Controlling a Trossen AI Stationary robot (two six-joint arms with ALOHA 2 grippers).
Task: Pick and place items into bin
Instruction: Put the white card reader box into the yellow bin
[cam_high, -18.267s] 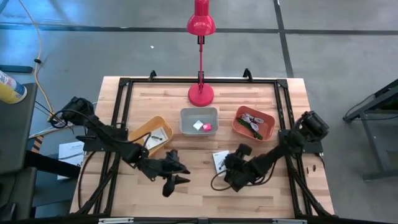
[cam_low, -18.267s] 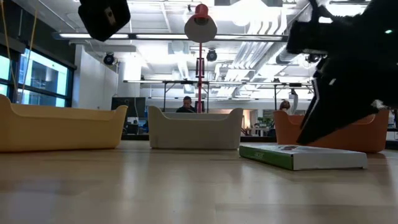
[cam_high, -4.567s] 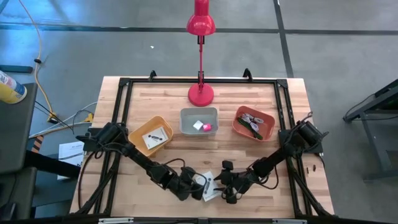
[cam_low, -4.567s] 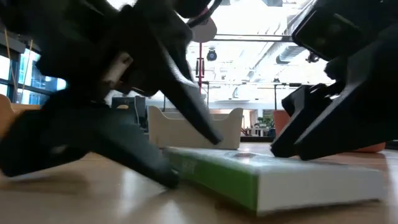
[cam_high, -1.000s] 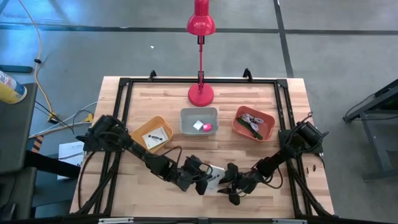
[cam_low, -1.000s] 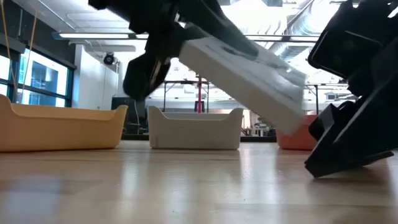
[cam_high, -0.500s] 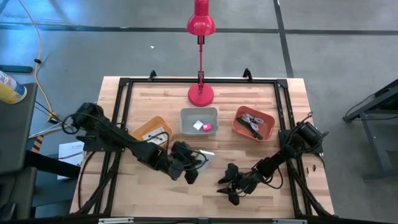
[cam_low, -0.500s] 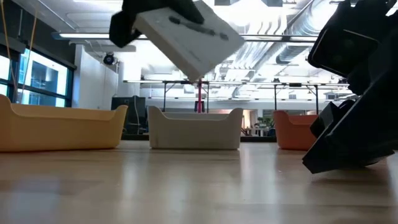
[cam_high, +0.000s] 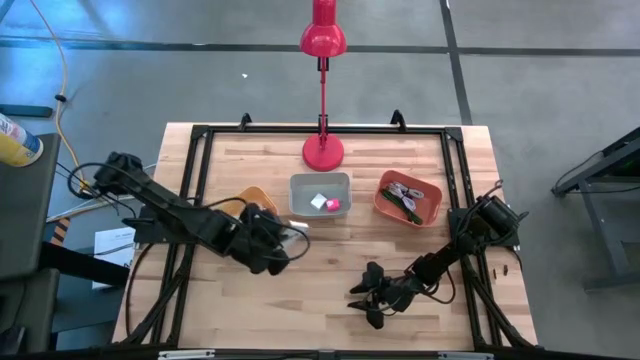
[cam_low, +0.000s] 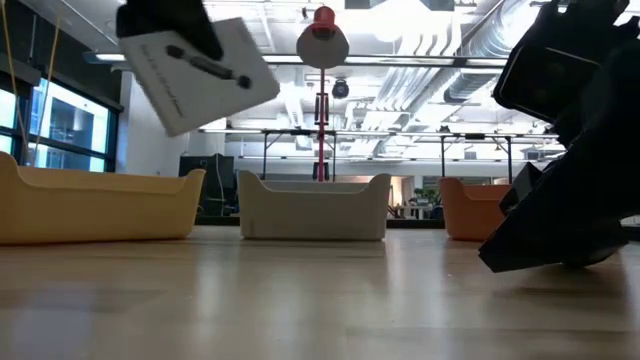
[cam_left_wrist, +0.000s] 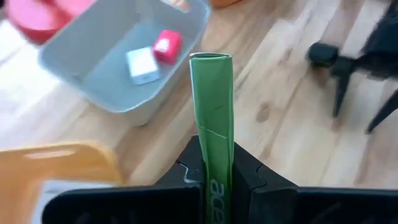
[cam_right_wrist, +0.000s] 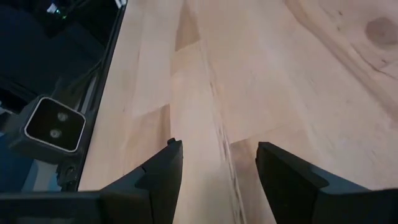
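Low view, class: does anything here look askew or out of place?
Yes. The white card with black print hangs tilted in mid-air, above the yellow bin, not lying flat. The left tool is shut on its green edge, so it is being carried rather than dropped. The right tool rests open, low over the table.

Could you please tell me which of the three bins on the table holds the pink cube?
The grey bin in the middle holds the pink cube, beside a white cube. The yellow bin sits to its left and the orange bin to its right.

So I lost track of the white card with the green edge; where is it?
In the left gripper, shut on the card, held above the table between the yellow bin and the grey bin.
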